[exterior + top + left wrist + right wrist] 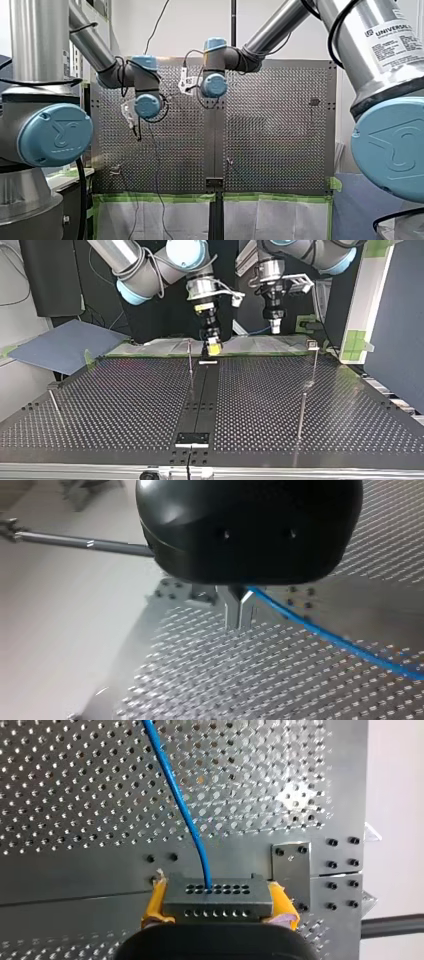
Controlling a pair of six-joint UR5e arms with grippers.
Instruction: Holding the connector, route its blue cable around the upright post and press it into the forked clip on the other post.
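Note:
My right gripper (218, 912), with yellow pads, is shut on the grey connector block (217, 899). The blue cable (177, 805) rises from the block's top holes over the perforated plate. In the top view this gripper (212, 346) hangs just above the table's far edge, beside a thin upright post (190, 359). My left gripper (239, 622) has its metal fingers shut, and the blue cable (330, 636) leaves them to one side. A post with a forked clip (9, 527) lies off to the other side. In the top view my left gripper (275, 329) hangs at the right.
A post topped by a small clip (313, 345) stands at the top view's right, with another plain post (301, 412) nearer the camera. A thin rod (55, 405) leans at the left. A dark centre strip (200, 395) divides the table. A blue board (65, 345) lies beyond the far left corner.

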